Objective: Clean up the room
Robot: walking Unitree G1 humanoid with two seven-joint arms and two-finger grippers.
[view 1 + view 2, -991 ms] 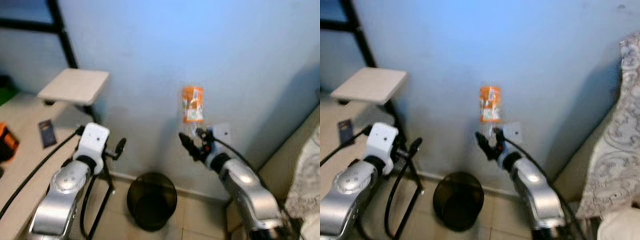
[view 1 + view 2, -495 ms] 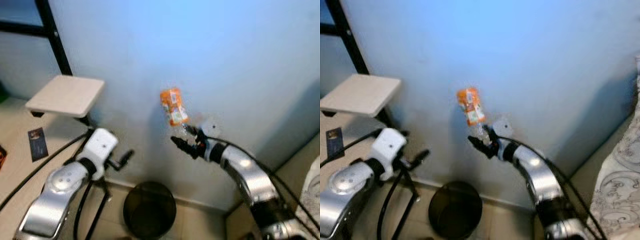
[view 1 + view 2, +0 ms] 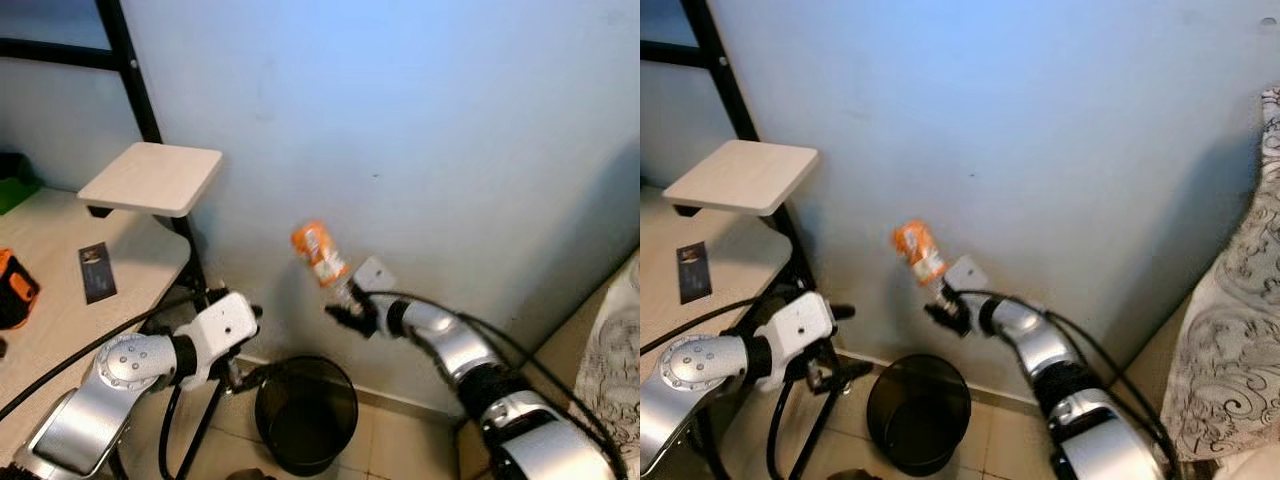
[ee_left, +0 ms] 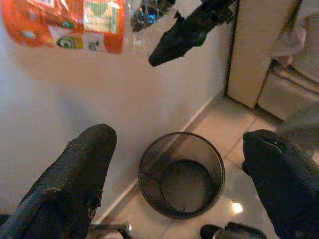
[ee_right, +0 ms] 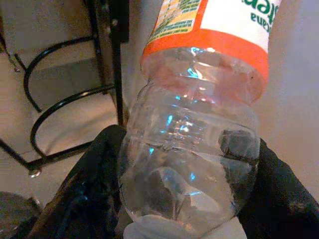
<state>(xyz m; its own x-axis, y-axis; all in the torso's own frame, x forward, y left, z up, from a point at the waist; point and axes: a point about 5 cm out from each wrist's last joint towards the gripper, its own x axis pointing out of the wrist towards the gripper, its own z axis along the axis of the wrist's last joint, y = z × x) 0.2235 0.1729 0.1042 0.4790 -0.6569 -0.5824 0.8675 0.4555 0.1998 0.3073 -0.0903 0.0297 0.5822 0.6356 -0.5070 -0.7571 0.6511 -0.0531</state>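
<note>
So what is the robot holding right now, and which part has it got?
The right pincer holds a plastic bottle by its clear end, below the orange label. The left pincer holds nothing.

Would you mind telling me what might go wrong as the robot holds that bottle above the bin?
1. The right end effector grips the plastic bottle only at its clear lower end, so the tilted bottle may slip.
2. The bottle hangs near the rim of the black wire bin, close to the wall, so a release now could miss.
3. The open left end effector hovers near the bin and might deflect the bottle.
</note>
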